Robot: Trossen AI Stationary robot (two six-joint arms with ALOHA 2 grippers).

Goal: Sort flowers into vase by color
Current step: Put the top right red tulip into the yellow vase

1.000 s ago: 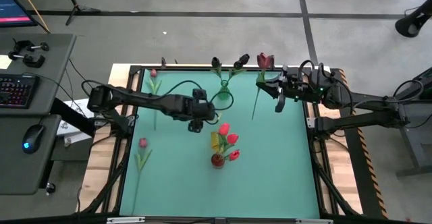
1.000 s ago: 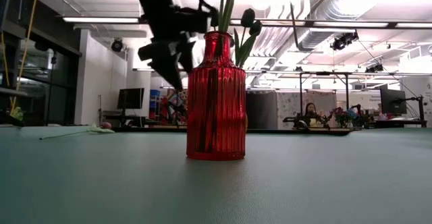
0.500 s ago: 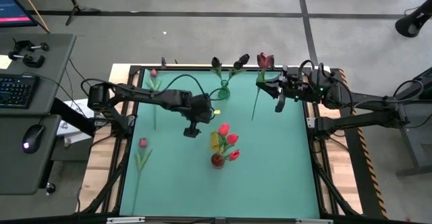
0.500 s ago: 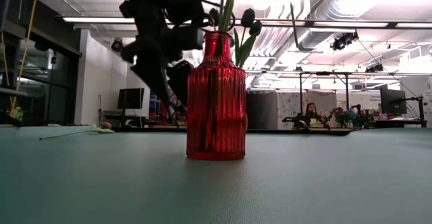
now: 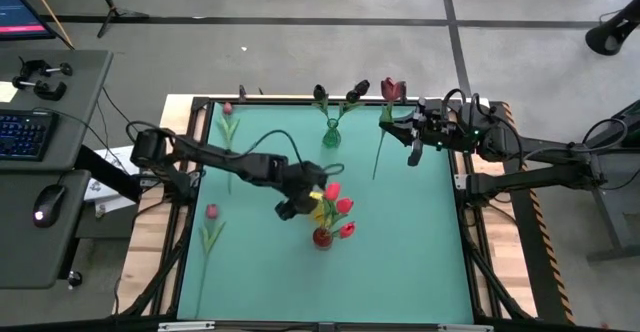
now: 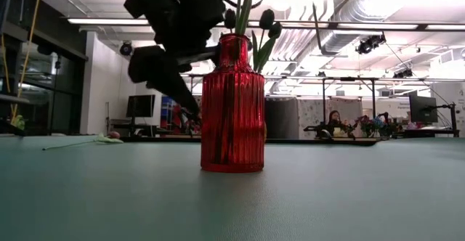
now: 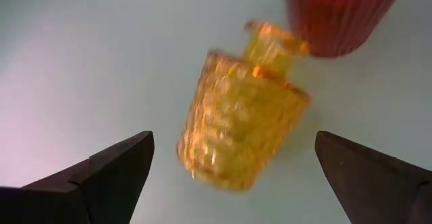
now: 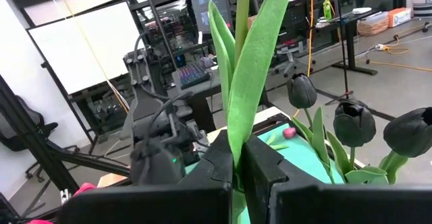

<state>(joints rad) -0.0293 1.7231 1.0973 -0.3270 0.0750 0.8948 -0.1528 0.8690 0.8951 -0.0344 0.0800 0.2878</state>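
Note:
A red ribbed vase (image 5: 322, 238) (image 6: 232, 103) holds three bright red tulips (image 5: 338, 204). Right behind it is a yellow glass vase (image 5: 317, 210) (image 7: 241, 119), which looks tipped with its neck toward the red vase. My left gripper (image 5: 289, 209) (image 7: 236, 177) is open just left of it, its fingers on either side of the yellow vase without touching. A green vase (image 5: 331, 133) at the far edge holds near-black tulips (image 8: 351, 123). My right gripper (image 5: 396, 122) (image 8: 237, 158) is shut on a maroon tulip (image 5: 392, 90). Two pink tulips (image 5: 227, 107) (image 5: 212, 212) lie on the mat at left. My right gripper pinches the maroon tulip's green stem and leaf (image 8: 241, 126) between its two fingers, a short way below the head. The fingers lie across the stem and come level from the table's right. The stem's lower end (image 5: 377, 170) points toward the near edge; whether it touches the mat I cannot tell.
The green mat (image 5: 400, 252) is bare right of and in front of the red vase. A black frame (image 5: 465, 232) borders the mat. A desk with keyboard and mouse (image 5: 45, 204) stands left of the table. People sit far back in the room (image 6: 334, 121).
My left gripper has moved toward the near edge and dropped lower, closing in on the yellow vase beside the red one. The vases and flowers have not moved.

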